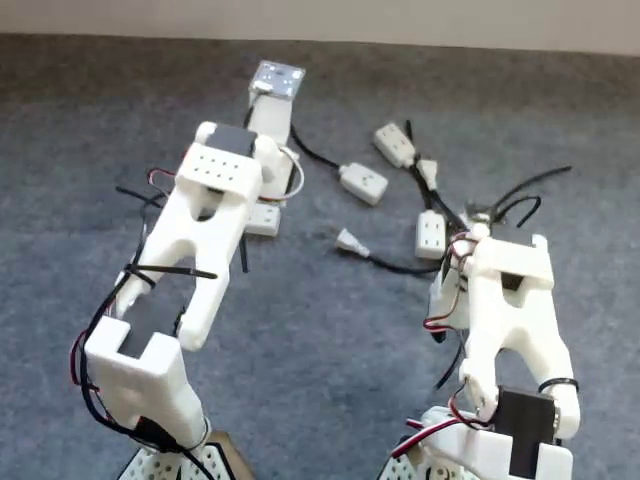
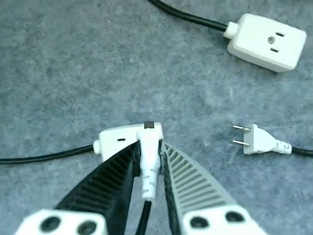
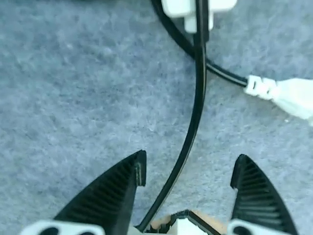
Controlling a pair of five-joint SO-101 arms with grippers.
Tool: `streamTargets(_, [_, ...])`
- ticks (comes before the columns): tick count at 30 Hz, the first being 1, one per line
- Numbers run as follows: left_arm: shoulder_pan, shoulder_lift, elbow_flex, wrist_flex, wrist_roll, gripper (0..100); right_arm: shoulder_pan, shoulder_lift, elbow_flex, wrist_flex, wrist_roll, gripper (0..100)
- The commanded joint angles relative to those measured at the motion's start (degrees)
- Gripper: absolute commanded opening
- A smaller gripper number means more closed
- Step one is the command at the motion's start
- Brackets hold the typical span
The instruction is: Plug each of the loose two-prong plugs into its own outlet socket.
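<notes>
On the carpet (image 2: pixel 73 73), our left gripper (image 2: pixel 150 148) pinches a white plug (image 2: pixel 148 169) above a socket (image 2: pixel 115 139); our right gripper (image 3: pixel 191 156) is spread over a cord (image 3: pixel 198 98).

A grey-blue fuzzy carpet (image 1: pixel 330 350) is covering the table, and a pale cream strip (image 1: pixel 450 20) is running along the carpet's far edge.

The left gripper (image 2: pixel 150 147) sits left of the middle in the high view, with a plug (image 2: pixel 149 169) pinched between its fingers; this plug is above a socket (image 2: pixel 120 141); a loose plug (image 1: pixel 351 242) lies mid-frame; a second socket (image 1: pixel 363 183) lies just above it; a third socket (image 1: pixel 430 234) lies right of the middle, a fourth socket (image 1: pixel 395 145) above that; the left gripper's camera board is at top centre; a cable (image 3: pixel 199 88) runs between the spread fingers of the right gripper (image 3: pixel 191 156).
</notes>
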Motion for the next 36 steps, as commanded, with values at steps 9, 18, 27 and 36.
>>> streamTargets(9, [-0.57,14.46,-27.65,21.63,0.70,1,0.66,-1.98,0.92,-3.03,-0.44,27.5])
streamTargets(18, [0.84,20.79,-33.89,24.97,0.70,1,0.75,-1.98,0.92,-3.12,-0.44,27.5])
streamTargets(27, [0.84,23.43,-34.51,24.97,0.70,1,0.75,-1.98,0.92,-3.12,-0.44,27.5])
streamTargets(36, [1.45,23.69,-34.51,24.88,0.70,1,0.75,-1.98,0.92,-3.12,-0.44,27.5])
